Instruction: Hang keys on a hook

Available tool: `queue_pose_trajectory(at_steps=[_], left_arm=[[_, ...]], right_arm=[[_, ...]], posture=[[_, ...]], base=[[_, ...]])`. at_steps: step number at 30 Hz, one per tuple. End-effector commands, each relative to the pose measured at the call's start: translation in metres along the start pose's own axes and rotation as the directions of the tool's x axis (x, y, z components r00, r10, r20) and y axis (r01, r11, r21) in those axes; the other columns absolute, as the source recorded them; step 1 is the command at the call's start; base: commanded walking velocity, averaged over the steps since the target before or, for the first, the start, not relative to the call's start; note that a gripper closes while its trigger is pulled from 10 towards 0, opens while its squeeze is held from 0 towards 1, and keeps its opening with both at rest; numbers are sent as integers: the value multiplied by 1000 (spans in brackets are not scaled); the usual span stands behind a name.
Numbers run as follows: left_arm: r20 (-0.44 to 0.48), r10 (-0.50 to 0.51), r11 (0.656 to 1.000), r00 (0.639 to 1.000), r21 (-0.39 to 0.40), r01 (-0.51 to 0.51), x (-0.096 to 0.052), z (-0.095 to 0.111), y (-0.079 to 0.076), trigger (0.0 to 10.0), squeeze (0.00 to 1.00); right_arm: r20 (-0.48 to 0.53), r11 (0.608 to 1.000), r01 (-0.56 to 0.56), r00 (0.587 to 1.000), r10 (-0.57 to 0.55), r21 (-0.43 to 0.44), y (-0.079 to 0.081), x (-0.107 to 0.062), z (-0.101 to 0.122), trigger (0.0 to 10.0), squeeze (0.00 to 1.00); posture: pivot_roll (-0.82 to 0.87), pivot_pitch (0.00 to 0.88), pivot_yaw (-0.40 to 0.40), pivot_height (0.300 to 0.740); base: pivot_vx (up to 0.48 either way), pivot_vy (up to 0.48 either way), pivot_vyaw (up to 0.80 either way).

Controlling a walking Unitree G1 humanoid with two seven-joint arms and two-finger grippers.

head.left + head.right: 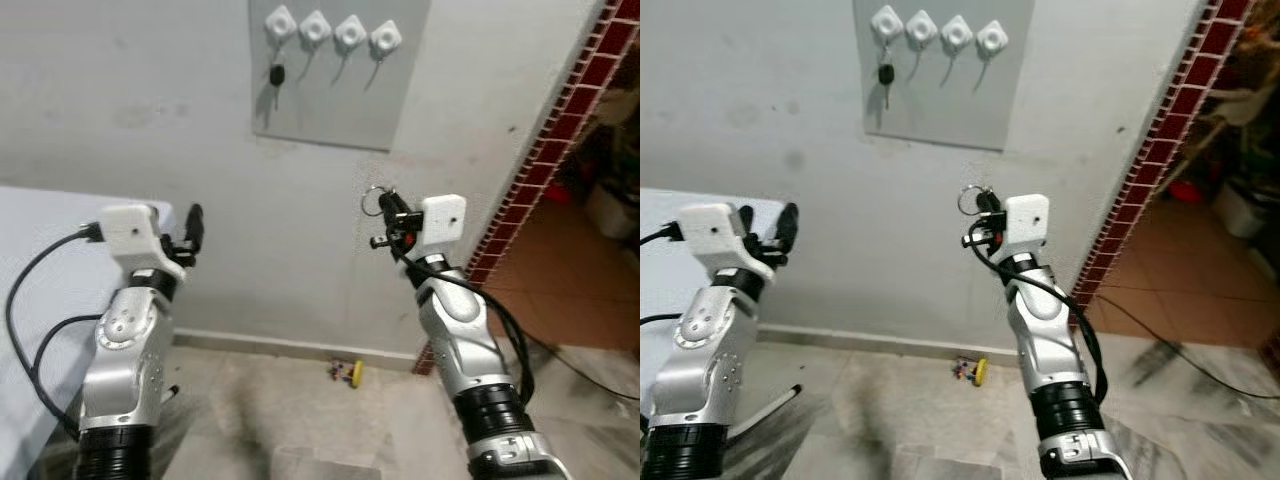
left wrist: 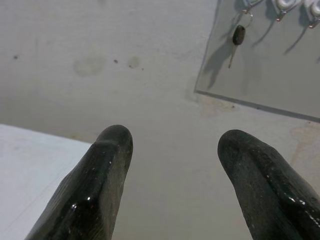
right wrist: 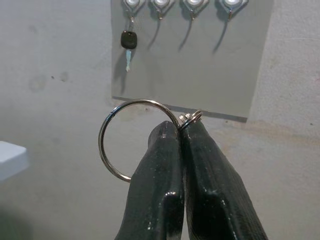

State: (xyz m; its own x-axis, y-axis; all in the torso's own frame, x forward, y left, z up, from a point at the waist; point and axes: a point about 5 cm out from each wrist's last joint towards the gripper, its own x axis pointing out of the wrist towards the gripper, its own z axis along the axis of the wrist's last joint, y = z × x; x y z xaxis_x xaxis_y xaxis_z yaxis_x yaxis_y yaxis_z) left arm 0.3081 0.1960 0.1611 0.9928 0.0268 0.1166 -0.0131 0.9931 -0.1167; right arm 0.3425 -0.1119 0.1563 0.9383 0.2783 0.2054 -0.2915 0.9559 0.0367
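Below the wall hooks (image 1: 331, 32), right gripper (image 3: 181, 127) pinches a key ring (image 3: 116, 140), keys seemingly hidden; left gripper (image 2: 172, 145) gapes.

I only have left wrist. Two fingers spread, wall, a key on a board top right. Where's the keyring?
Observer: The right gripper is shut on the key ring, held up toward the wall below the hook board.
Operator: How many hooks, any free?
Observer: Four white hooks in a row; the black key hangs on the leftmost hook, and the other three are bare.
Operator: Ring near a hook yet?
Observer: No. In the left eye view it sits well below the board and to its right side, apart from the hooks.
Operator: Anything on the floor?
Observer: A small yellow object lies by the wall base.
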Motion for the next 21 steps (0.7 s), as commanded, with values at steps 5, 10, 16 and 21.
queue_pose_trajectory(at_steps=[5, 10, 16, 21], left_arm=[[0, -13, 1000, 1000, -12, 13, 1, 4, -1, 10000, 0], [-6, -10, 1000, 1000, -27, 10, 0, 3, 0, 10000, 0], [-6, -12, 999, 1000, -31, 12, 1, 3, 0, 10000, 0], [-6, -10, 999, 1000, -35, 10, 1, 3, 0, 10000, 0]], right_arm=[[12, 1000, 8, 1000, -8, -5, -2, 0, 5, 10000, 0], [10, 1000, 7, 1000, -7, -9, -2, -1, 4, 10000, 0], [10, 1000, 0, 1000, 0, -8, 0, 0, 4, 10000, 0], [10, 1000, -2, 1000, 2, -7, 0, 0, 4, 10000, 0]], posture=[[-25, 0, -86, 724], [-28, 0, -87, 724], [-28, 0, -87, 724], [-24, 0, -92, 724]], base=[[0, 0, 0], [291, 0, 0], [343, 0, 0], [390, 0, 0]])
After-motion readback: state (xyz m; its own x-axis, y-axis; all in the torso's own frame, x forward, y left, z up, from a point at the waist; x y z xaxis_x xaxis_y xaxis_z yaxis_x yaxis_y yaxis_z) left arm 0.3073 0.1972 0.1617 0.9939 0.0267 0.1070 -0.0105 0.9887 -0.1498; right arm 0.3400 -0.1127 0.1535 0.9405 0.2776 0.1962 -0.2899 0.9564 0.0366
